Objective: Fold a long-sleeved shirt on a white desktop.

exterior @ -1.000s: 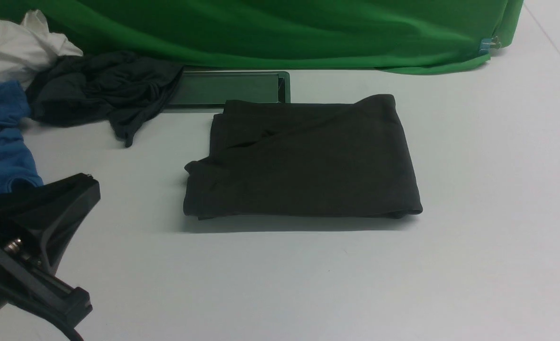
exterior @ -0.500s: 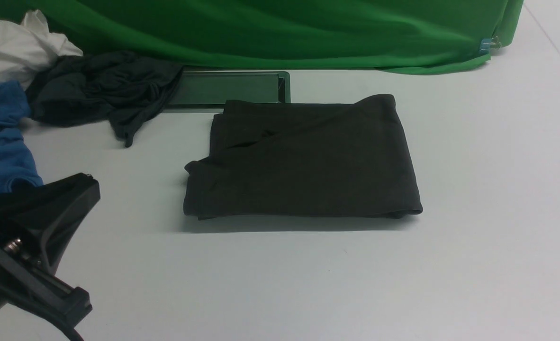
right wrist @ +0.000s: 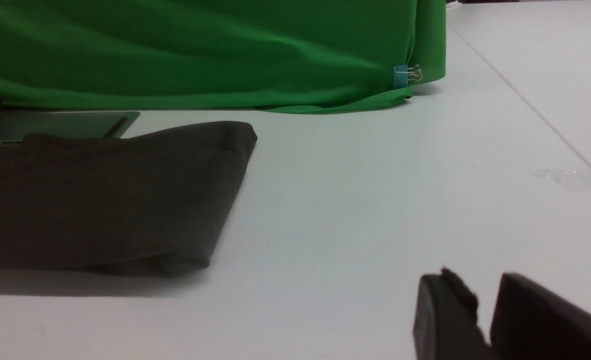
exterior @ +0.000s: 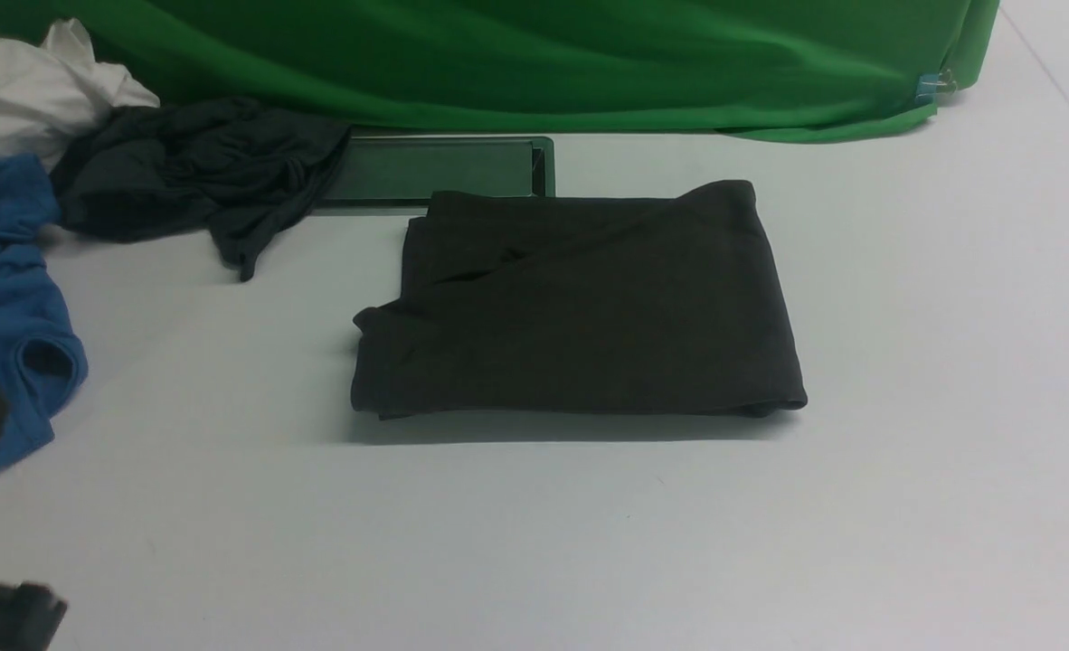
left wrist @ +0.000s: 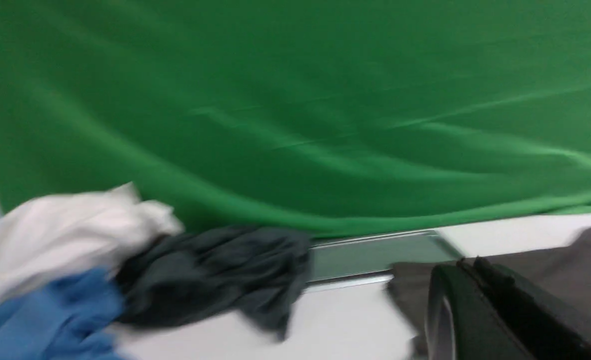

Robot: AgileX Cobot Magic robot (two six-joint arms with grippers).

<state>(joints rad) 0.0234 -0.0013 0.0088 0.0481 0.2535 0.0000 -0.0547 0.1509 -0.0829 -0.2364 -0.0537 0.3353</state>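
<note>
Your long-sleeved shirt lies folded into a flat dark rectangle at the middle of the white table, its print and label hidden inside the fold, one thick folded edge facing you and loose layered edges on its left side. Its far edge rests against a flat dark green panel set at the foot of the green cloth backdrop, which is pinned at its right corner by a small blue clip.

At the far left of the table a heap of other clothes sits well apart from the shirt: a white garment, a crumpled dark grey-teal garment and a blue garment.

Your left gripper shows in its blurred wrist view with its jaws together, holding nothing; in the front view only a dark piece of that arm shows at the lower left corner. Your right gripper is held well above bare table to the right of the shirt, its jaws slightly apart with a narrow gap and nothing between them.
</note>
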